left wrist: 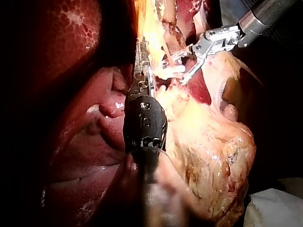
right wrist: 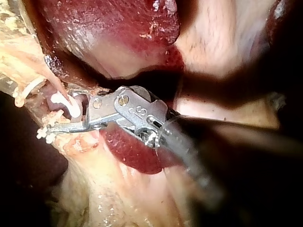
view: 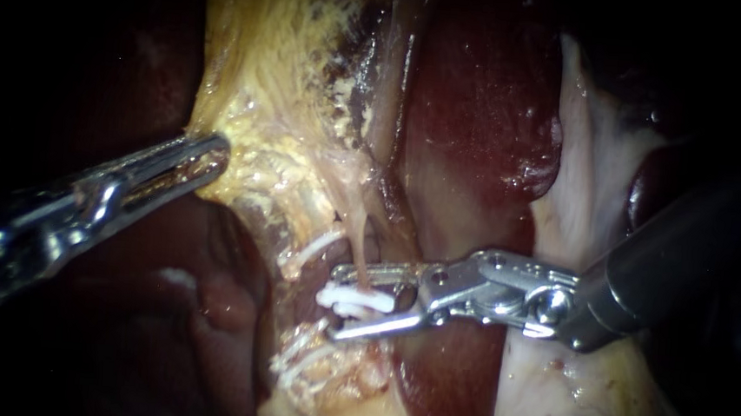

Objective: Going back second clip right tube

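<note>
In the endoscope view my right instrument comes in from the right with its jaws open. A white clip sits between them on a thin pale tube; the jaws stand above and below it with gaps. The right wrist view shows the same: my right instrument open around the curved clip. My left instrument lies at the left edge of the yellowish gallbladder tissue, jaws shut on that edge. From the left wrist view, my left instrument runs along this tissue.
More white clips show on the strands: one up-left of the jaws and others below. Dark red liver lies behind the tube. Pale membrane hangs by the right shaft. White gauze lies beyond the tissue.
</note>
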